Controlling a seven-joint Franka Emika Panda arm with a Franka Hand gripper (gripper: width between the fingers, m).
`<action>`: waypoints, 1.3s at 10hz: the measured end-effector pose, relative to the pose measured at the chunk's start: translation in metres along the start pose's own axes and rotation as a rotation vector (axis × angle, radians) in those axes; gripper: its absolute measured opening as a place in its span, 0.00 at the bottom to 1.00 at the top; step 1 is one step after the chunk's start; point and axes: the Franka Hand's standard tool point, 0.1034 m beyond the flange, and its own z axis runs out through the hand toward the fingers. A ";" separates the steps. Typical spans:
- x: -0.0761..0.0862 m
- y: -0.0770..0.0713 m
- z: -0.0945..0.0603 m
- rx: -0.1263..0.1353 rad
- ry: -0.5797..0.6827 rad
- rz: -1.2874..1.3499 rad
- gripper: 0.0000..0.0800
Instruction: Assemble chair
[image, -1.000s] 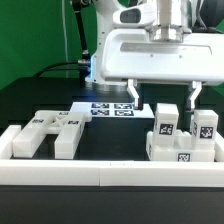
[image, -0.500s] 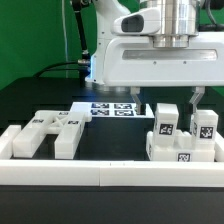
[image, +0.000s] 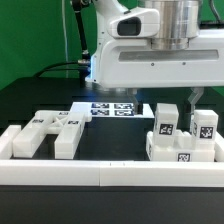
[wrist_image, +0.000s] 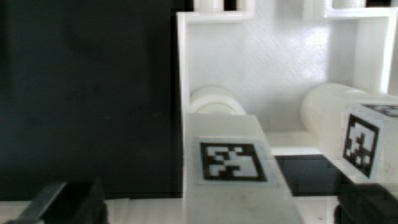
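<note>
Our gripper (image: 165, 97) hangs wide open over the tagged chair leg (image: 165, 122) at four o'clock — we should centre before closing.

You see a tagged chair post (wrist_image: 228, 150) between the spread fingers (wrist_image: 54, 203), a second tagged post (wrist_image: 368, 135) just beside it.

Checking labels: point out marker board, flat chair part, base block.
marker board (image: 112, 109), exterior view, its tagged face.
flat chair part (image: 55, 122), exterior view, its tagged crossbar.
base block (image: 165, 150), exterior view, its front face.
</note>
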 end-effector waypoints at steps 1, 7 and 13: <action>0.005 0.001 -0.003 0.001 0.002 0.002 0.81; 0.005 0.001 -0.001 0.001 0.003 0.002 0.36; 0.006 0.003 -0.001 -0.005 0.050 0.029 0.36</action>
